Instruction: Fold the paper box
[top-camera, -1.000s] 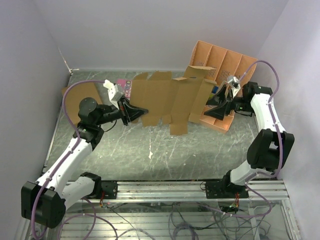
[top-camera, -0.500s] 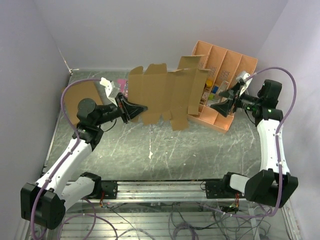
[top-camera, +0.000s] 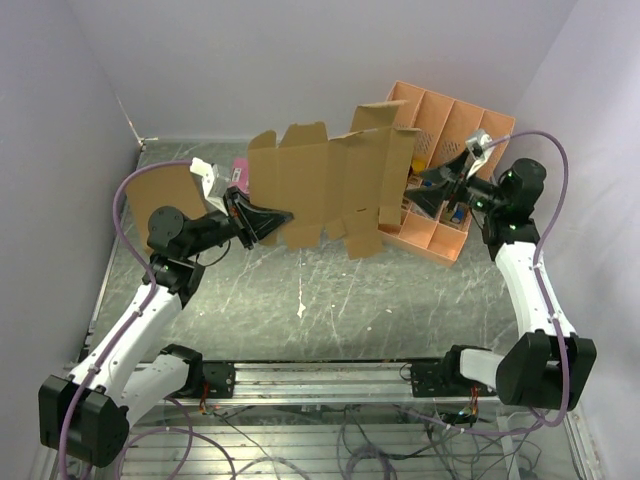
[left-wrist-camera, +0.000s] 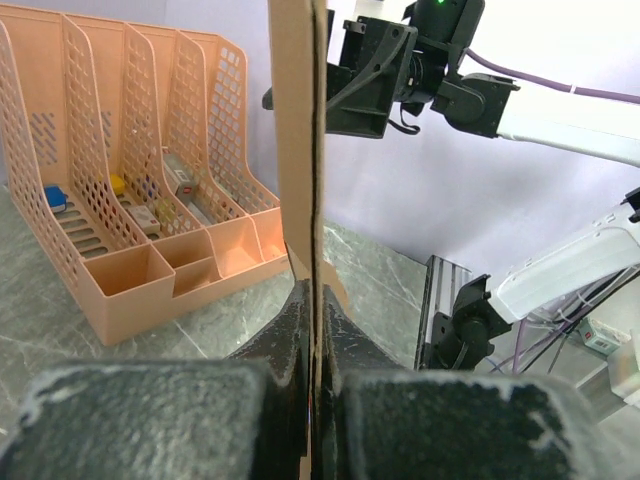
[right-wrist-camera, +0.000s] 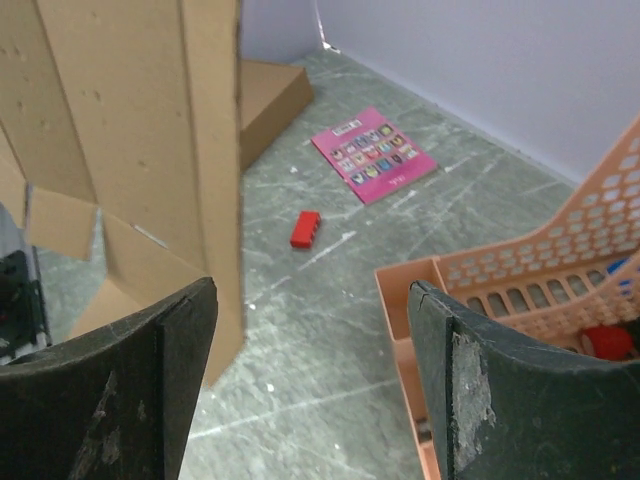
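Left jaws: pressed together on the lower left edge of the paper box (top-camera: 325, 185).
Paper box: now raised higher and more upright, held in the air above the surface (top-camera: 330, 300); a thin, matte brown cardboard sheet, creased, with tabs; no panel is folded yet.
Right jaws: spread, brought back close to the sheet's right edge; a second hold seems to be prepared.

Top cam sits high behind the arm bases for me, looking down and forward over the whole table (top-camera: 400, 300), wide shot. Left wrist cam looks out along the left gripper (left-wrist-camera: 312, 320), close and edge-on to the paper box (left-wrist-camera: 297, 150), facing the orange file rack (left-wrist-camera: 130, 200) and the right arm (left-wrist-camera: 560, 100). Right wrist cam looks past the right gripper (right-wrist-camera: 312, 300) down toward the far-left corner. All three views share the box and rack.
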